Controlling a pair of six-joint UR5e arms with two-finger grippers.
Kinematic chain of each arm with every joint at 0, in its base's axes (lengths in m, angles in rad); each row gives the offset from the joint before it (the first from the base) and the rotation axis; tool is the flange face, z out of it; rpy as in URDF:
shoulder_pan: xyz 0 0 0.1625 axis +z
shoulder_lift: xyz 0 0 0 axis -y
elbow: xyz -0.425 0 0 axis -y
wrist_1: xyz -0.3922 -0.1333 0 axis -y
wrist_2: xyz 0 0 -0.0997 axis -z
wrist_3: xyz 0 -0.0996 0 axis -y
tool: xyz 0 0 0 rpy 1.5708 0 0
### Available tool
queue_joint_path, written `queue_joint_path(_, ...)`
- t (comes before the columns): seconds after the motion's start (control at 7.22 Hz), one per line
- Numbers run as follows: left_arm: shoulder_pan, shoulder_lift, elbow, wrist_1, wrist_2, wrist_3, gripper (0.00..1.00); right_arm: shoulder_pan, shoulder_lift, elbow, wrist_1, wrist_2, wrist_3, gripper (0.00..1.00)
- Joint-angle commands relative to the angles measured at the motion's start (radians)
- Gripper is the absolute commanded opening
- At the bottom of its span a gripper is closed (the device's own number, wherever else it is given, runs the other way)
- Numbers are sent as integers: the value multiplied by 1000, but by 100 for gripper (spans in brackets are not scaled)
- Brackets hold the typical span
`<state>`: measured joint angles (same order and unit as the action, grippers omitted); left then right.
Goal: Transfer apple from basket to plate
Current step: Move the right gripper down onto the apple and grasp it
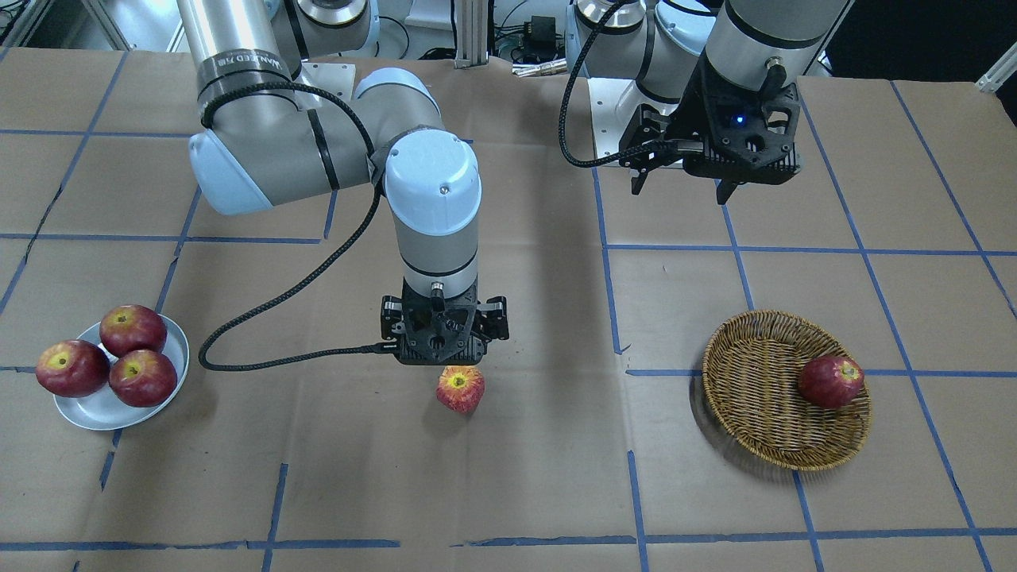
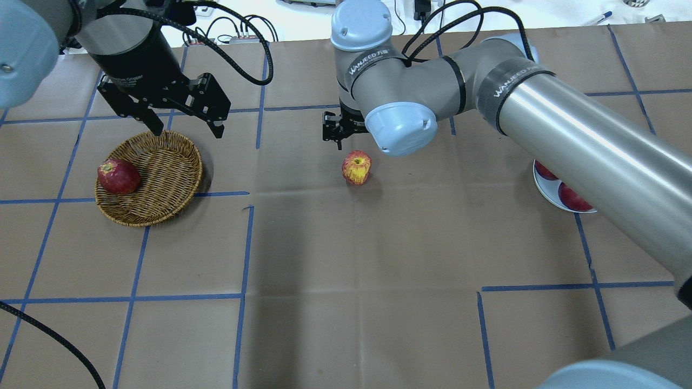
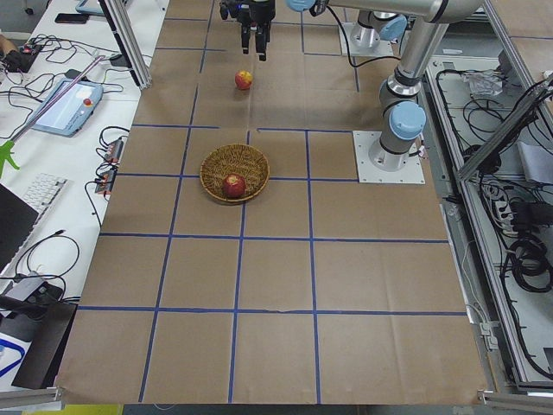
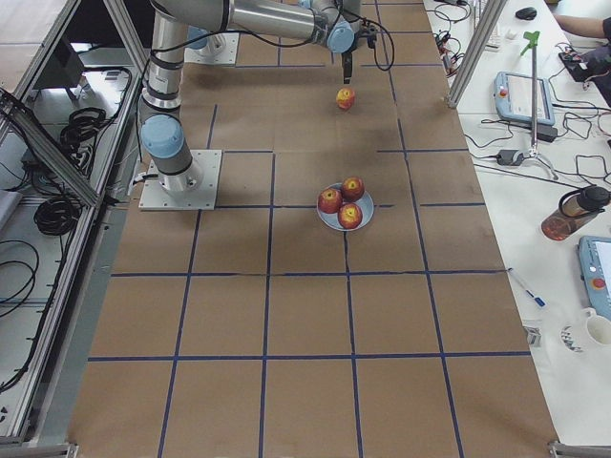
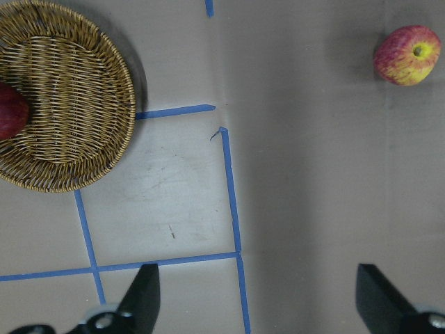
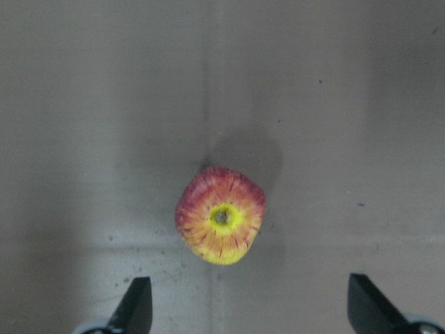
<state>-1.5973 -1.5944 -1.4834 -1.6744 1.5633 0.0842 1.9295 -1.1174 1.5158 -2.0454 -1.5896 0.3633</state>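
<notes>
The pinkish-red, yellow-streaked apple [image 1: 460, 389] stands on the brown paper at the table's middle, stem up; it also shows in the overhead view [image 2: 356, 167] and the right wrist view [image 6: 220, 224]. My right gripper [image 6: 250, 320] hangs open just above it, apart from it, with a finger on either side in the wrist view. The wicker basket [image 1: 755, 397] holds one dark red apple [image 1: 830, 381]. My left gripper [image 2: 188, 132] is open and empty high above the bare table beside the basket. The white plate [image 1: 103, 409] carries three dark red apples.
The right arm's long link [image 2: 567, 135] crosses over the plate [image 2: 546, 189] in the overhead view and hides most of it. Blue tape lines grid the paper. A black cable [image 1: 278, 318] loops from the right wrist.
</notes>
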Motion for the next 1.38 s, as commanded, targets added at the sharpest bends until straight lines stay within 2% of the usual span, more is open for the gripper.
queue_joint_path(0.0,0,2,6,7,1,2,99,2,62,30,-114,-1,2,100)
queue_joint_path(0.28,-1,1,5,8,3,2,99,2,125,35,-179,0,-1,100)
queue_joint_path(0.69,-1,7,11,10,9,0,99,2,162,58,-202,2,-15,97)
queue_joint_path(0.97,-1,7,9,10,11,0,99,2,162,57,-206,3,-15,66)
queue_joint_path(1.25,-1,7,11,12,35,0,99,-1,153,50,-205,0,-17,60)
